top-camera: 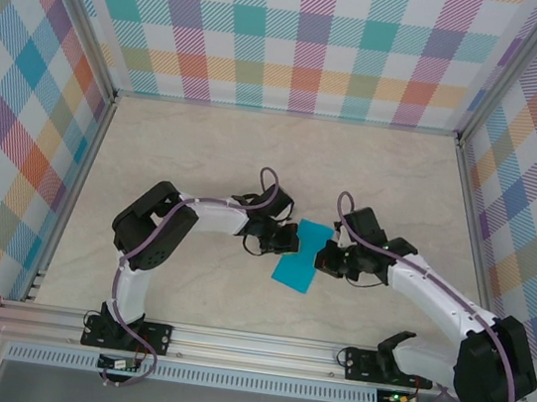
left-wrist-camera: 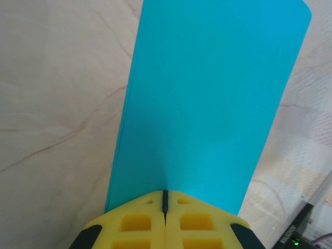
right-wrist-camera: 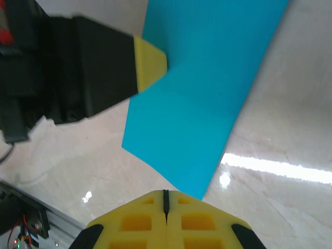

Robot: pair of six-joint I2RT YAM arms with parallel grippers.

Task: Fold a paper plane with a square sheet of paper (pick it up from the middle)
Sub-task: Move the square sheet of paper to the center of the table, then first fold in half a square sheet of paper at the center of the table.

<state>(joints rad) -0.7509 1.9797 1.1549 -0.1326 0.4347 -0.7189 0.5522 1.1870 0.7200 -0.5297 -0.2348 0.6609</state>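
**Item: square sheet of paper** (top-camera: 300, 258). Teal-blue, plain. Centre of the top view, between the two end effectors, over the pale marbled bench (top-camera: 205, 152). In the left wrist view the sheet (left-wrist-camera: 207, 104) runs from the bottom centre to the top right. In the right wrist view it (right-wrist-camera: 202, 93) slants from the top right down to the bottom centre and lies on the bench. No sharp crease can be made out.

**Item: left end effector** (top-camera: 280, 241). Jaws closed, tips over the sheet's face at the bottom centre of its own view (left-wrist-camera: 165, 193). Its yellow tip also shows over the sheet's face at upper left of the right wrist view (right-wrist-camera: 151, 63).

**Item: right end effector** (top-camera: 324, 259). Jaws closed (right-wrist-camera: 166, 193). Its tips are above the bench beside the sheet's right side, not holding it.

**Hazards, as judged:**
- Tearing or stretching: both ends are near opposite edges of thin paper, so any pull apart once both grip it would load it.
- Slipping free: a hold at the very rim would be weak, so a quick swing could drop the sheet.
- Skewed fold: the sheet lies at an angle, so pressing it down without squaring the edges would set a crooked crease.
- Buckling: moving the ends inwards unevenly would bow the sheet or crumple it.
- Collision: the two ends sit near each other, so a small misjudged approach would knock one against the other.
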